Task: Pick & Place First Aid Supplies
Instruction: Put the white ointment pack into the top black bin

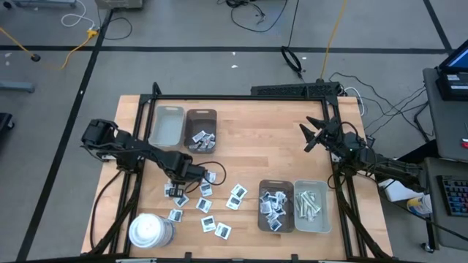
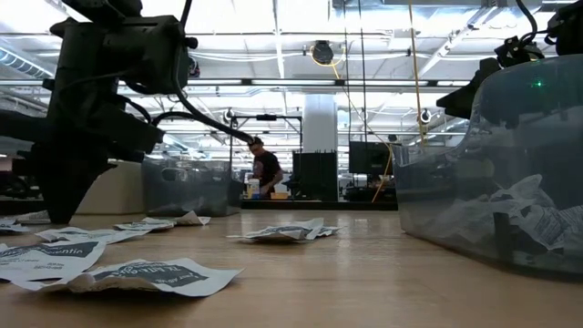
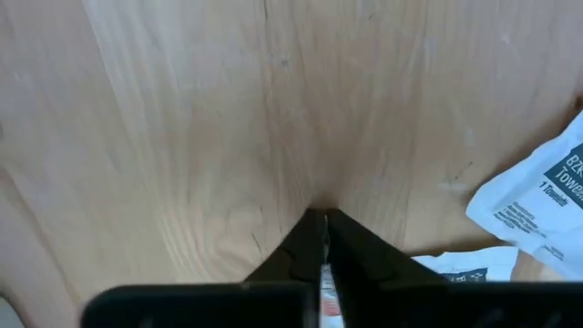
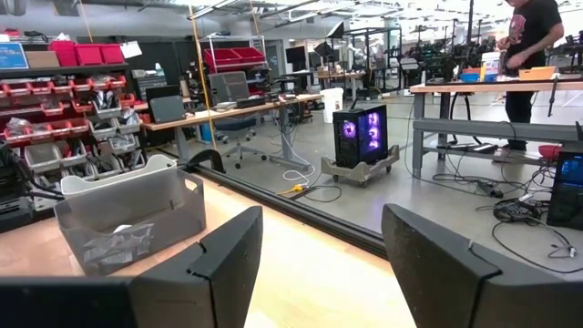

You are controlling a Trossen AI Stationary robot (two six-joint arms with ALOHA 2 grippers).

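left gripper [image 1: 178, 183] pinched shut down among the loose packets; right gripper [image 1: 311, 135] hangs partly open, well off to the side.

the wooden table [image 1: 248, 146] has bare room through its middle, trays along the far edge and front right. first aid packets [image 1: 208, 204] lie scattered front-left, beside the white cylinder [image 1: 150, 230]. the left fingers [image 3: 310, 251] meet at the tabletop with something thin and white between them; whether it is a packet i cannot tell. the packets look light, flat and crinkly, probably slippery: best pinched by an edge or corner.
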